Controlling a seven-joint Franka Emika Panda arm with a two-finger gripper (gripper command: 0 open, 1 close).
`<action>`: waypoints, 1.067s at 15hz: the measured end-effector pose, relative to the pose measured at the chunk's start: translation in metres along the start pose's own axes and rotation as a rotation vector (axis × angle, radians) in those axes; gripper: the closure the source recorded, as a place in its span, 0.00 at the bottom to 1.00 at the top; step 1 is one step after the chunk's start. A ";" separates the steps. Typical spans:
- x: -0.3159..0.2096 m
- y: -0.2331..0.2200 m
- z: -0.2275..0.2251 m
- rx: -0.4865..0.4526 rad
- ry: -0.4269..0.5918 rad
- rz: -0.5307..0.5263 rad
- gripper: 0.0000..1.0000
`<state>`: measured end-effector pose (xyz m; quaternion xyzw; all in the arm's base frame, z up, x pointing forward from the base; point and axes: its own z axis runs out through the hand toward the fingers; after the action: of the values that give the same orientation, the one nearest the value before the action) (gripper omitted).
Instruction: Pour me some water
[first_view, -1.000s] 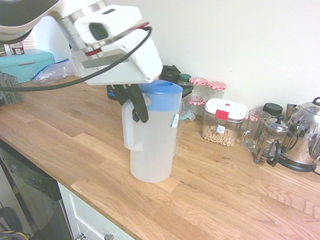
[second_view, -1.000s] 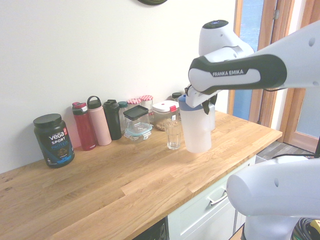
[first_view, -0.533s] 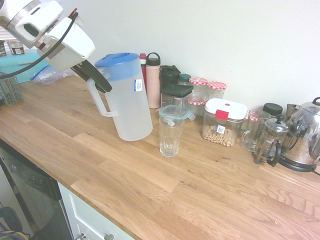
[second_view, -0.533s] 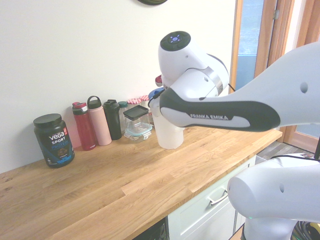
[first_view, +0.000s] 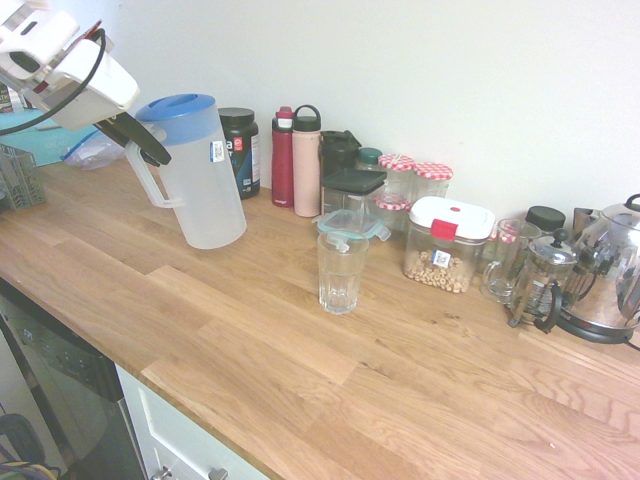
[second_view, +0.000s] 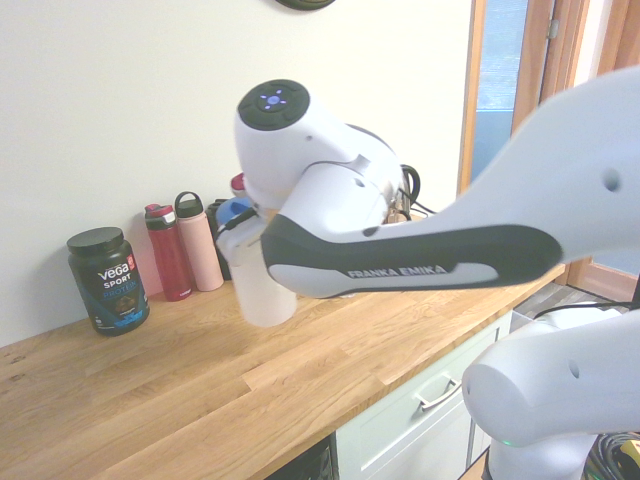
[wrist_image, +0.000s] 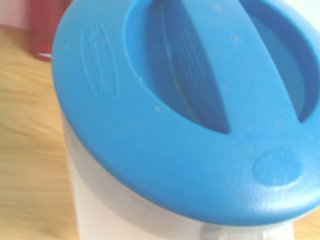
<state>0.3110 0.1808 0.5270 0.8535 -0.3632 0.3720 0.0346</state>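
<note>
My gripper is shut on the handle of the frosted pitcher, at the far left of the counter. The pitcher tilts slightly, its blue lid leaning towards the arm and its base low over the wood. In the second exterior view the pitcher shows partly behind the arm. Its blue lid fills the wrist view. The ribbed glass stands alone mid-counter, well to the right of the pitcher. A little clear water seems to lie at its bottom, barely visible.
Along the back wall stand a black tub, red and pink bottles, jars, a red-latched container, a French press and a kettle. A teal box sits far left.
The arm has carried the pitcher leftward along the counter, away from the glass, which was hidden behind it a second ago and now stands in plain view.
</note>
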 end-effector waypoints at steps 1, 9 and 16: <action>-0.003 -0.016 0.004 0.014 -0.023 -0.003 1.00; -0.013 -0.082 0.076 -0.070 -0.143 0.068 1.00; -0.040 -0.077 0.073 -0.086 -0.113 0.085 0.00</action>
<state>0.3871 0.2373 0.4642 0.8548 -0.4159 0.3084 0.0349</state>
